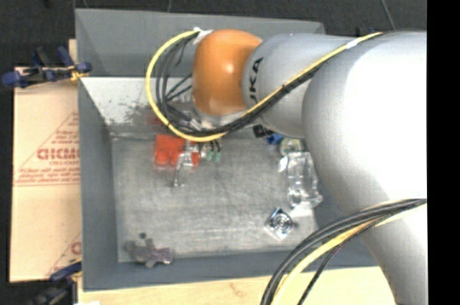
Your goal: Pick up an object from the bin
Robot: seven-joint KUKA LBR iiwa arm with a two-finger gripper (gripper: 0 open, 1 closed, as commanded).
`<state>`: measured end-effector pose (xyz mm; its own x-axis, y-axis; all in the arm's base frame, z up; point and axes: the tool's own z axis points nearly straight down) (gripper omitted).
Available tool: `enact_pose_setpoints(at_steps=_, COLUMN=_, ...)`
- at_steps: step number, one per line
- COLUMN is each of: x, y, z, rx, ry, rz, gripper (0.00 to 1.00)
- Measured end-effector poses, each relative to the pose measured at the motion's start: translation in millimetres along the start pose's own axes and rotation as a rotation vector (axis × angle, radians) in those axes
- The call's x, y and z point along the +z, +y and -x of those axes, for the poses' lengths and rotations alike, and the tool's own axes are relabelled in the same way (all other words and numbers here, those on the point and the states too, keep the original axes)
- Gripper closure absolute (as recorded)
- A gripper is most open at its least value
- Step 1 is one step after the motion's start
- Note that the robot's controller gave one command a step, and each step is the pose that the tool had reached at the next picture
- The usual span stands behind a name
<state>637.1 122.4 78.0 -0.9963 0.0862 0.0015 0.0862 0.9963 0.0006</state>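
Gripper (185, 165) low, just beside red blocky thing (168, 149), upper left of bin (93, 174); open or closed, cannot tell. Thing looks light, rigid (plastic, likely); pinch across opposite flat sides.

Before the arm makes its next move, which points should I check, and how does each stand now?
1. Gripper is beside the red block, in the upper left part of the bin: ok.
2. Red block is gripped: cannot tell.
3. Clear plastic piece lies well apart, on the right: ok.
4. Grey toy figure lies far off, in the lower left corner: ok.
5. Floor under the orange wrist cover: cannot tell, hidden.
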Motion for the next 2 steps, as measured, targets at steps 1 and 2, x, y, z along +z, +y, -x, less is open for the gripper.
enact_pose_setpoints(at_steps=1, x=-5, y=0, z=1.7, rx=0.003, ry=-0.007, rz=0.002, gripper=1.00)
enact_pose_setpoints(at_steps=2, x=-150, y=24, z=13.9, rx=-0.026, ry=-0.014, rz=0.004, gripper=1.00)
